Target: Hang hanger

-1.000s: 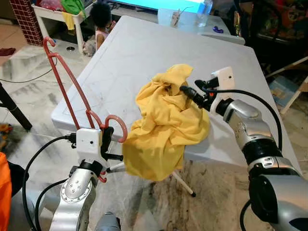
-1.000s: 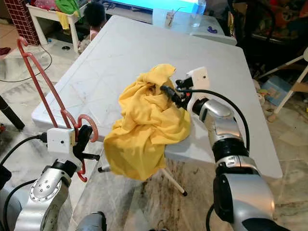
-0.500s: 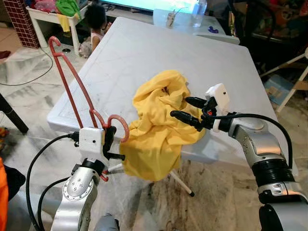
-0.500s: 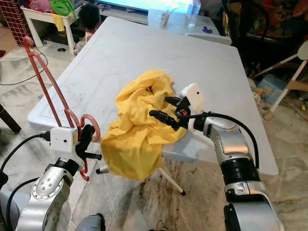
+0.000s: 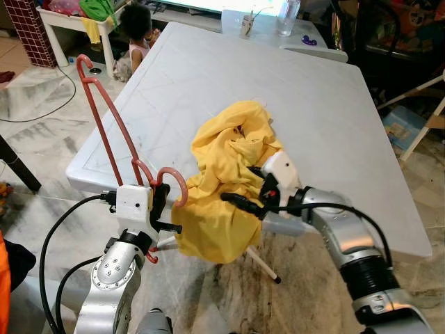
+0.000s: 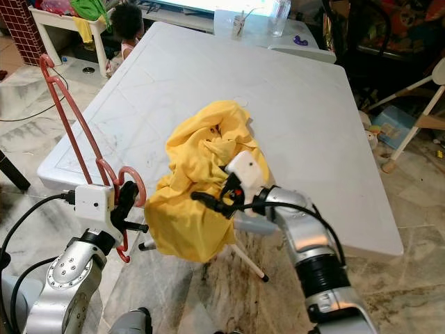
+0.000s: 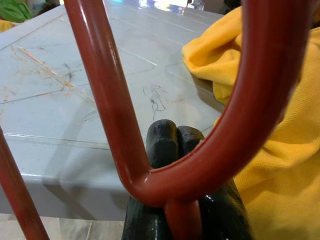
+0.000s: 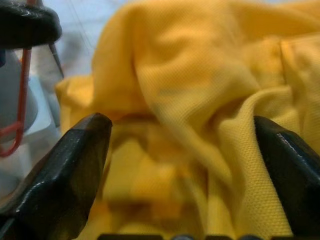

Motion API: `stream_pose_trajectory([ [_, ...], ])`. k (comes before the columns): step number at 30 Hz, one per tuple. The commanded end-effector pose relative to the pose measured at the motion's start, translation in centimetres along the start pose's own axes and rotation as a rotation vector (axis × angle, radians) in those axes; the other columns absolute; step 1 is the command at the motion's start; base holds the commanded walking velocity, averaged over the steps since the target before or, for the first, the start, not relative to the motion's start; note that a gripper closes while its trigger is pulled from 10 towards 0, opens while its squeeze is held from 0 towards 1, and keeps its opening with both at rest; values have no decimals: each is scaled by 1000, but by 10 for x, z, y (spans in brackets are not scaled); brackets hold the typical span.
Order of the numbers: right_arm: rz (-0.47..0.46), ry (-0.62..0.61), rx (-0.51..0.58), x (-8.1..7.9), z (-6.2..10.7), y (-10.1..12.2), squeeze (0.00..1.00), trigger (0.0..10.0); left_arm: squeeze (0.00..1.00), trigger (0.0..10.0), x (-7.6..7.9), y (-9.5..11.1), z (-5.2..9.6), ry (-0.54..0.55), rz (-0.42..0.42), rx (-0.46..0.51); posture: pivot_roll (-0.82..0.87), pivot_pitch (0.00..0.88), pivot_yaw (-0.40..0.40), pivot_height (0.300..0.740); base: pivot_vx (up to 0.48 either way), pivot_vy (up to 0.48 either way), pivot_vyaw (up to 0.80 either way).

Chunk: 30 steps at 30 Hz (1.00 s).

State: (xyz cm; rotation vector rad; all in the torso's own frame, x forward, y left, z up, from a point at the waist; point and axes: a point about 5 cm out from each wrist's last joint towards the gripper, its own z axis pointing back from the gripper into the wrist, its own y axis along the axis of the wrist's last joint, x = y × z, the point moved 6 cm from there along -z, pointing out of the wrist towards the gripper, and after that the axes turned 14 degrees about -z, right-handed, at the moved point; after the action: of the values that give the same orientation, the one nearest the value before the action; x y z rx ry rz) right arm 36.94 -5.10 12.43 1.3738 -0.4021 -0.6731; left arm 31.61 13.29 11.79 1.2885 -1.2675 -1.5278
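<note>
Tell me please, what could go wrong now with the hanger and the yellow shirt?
1. The yellow shirt already hangs partly over the table edge; a pull from the open right gripper might drag it to the floor.
2. The left gripper holds the red hanger near its hook, so the long frame may swing or twist.
3. The crumpled shirt hides its neck opening, so the hanger may catch in folds.
</note>
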Motion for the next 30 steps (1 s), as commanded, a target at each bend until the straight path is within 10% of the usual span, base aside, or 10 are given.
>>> stream_pose_trajectory([
  [1,12,-130,34,16,-1,2,0,10000,0,10000,4,2,-1,-11,4,11,257,136,-141,740,0,0,0],
  [3,12,-194,48,21,-3,2,0,10000,0,10000,4,2,-2,-10,5,12,257,136,-141,740,0,0,0],
  [4,0,-269,62,27,-4,0,0,2784,0,10000,5,2,-2,-10,6,14,258,135,-141,740,0,0,0],
  [5,0,-269,62,27,-4,0,0,2784,0,10000,5,2,-2,-10,6,14,258,135,-141,740,0,0,0],
  [6,-36,-335,61,33,-3,-6,0,0,0,10000,5,3,-2,-9,6,16,258,134,-142,740,0,0,0],
  [23,-238,-518,-28,64,1,-43,0,0,0,10000,4,3,-4,-15,2,22,251,133,-130,740,0,0,0],
  [30,-418,-608,65,81,-7,-19,0,0,0,10000,5,4,-6,-19,2,25,249,133,-132,740,0,0,0],
])
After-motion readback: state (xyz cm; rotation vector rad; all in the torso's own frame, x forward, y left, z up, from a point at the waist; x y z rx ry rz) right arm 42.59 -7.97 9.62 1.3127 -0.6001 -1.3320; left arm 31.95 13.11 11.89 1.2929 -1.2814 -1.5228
